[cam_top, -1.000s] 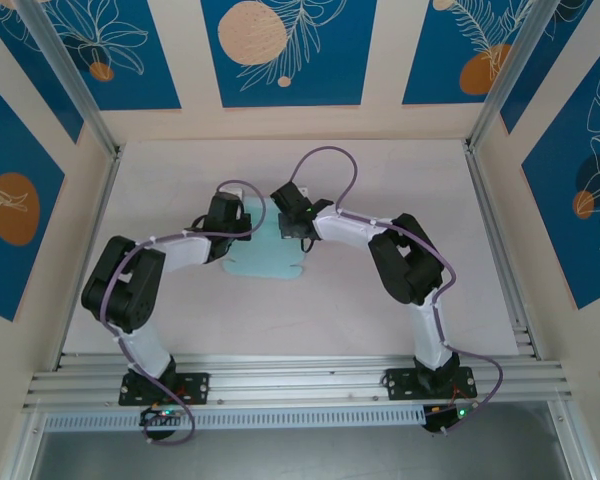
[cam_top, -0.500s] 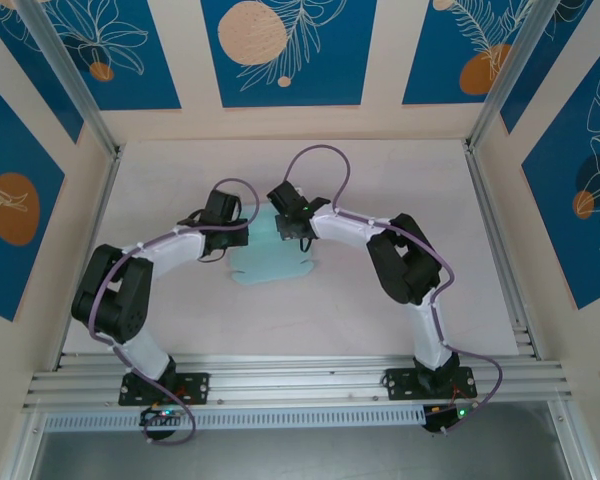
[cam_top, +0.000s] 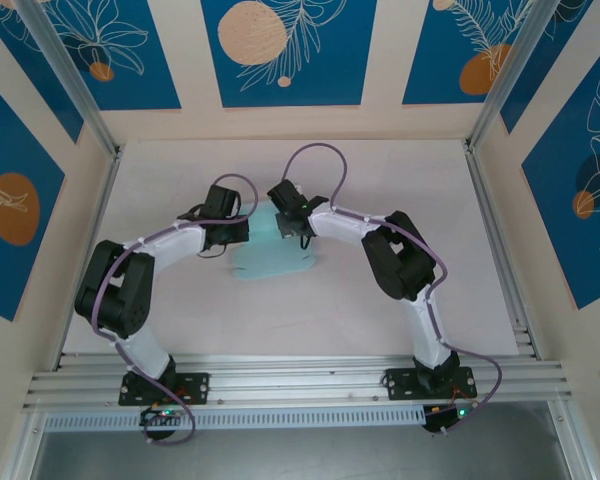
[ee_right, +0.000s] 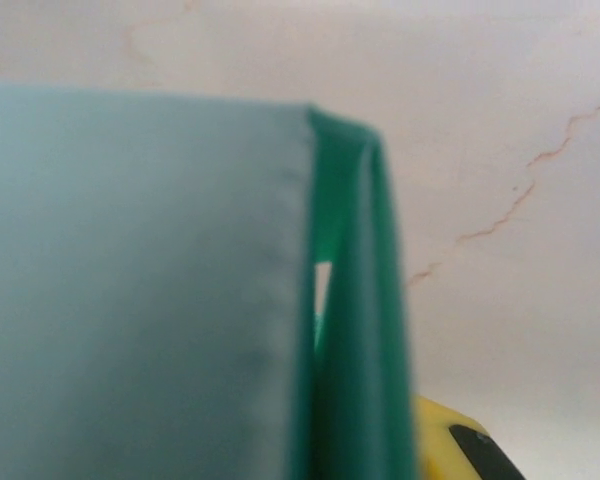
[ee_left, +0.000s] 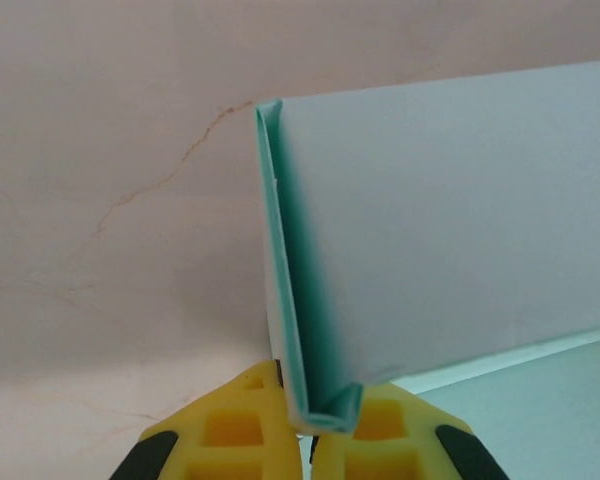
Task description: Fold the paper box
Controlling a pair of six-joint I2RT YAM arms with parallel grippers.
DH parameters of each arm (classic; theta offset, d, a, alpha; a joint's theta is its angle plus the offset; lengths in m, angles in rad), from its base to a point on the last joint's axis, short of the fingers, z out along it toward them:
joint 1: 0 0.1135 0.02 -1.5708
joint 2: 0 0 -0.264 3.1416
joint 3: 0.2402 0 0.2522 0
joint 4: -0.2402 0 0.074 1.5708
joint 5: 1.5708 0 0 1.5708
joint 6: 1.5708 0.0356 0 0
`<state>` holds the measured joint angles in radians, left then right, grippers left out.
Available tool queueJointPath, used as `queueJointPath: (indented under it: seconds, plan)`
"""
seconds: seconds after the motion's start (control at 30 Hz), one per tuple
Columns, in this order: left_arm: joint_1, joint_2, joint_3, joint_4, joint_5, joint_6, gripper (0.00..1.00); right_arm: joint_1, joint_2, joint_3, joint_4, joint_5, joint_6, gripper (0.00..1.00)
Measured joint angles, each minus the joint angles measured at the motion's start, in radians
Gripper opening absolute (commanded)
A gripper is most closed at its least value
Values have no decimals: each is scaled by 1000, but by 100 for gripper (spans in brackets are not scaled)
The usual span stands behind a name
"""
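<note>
paper box folded edge pinched in left tool, wall upright

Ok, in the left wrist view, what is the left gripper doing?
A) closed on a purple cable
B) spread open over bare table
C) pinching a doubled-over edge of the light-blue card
C: the left gripper is closed on the folded edge of the paper box, which rises from between its yellow tips.
</note>
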<state>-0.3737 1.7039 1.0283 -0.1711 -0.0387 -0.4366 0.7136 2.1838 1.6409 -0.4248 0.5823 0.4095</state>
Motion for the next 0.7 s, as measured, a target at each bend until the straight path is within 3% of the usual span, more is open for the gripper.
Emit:
queueJointPath:
  seconds: [0.27, 0.6, 0.7]
  plan:
    - [-11, 9, -24, 66, -101, -129, 0, 56, 9, 41, -76, 136, 80, 6]
    - [-31, 40, 13, 31, -255, -315, 0, 108, 5, 37, -96, 143, 195, 2]
    - [-31, 50, 24, 26, -272, -343, 5, 112, 5, 37, -97, 126, 216, 2]
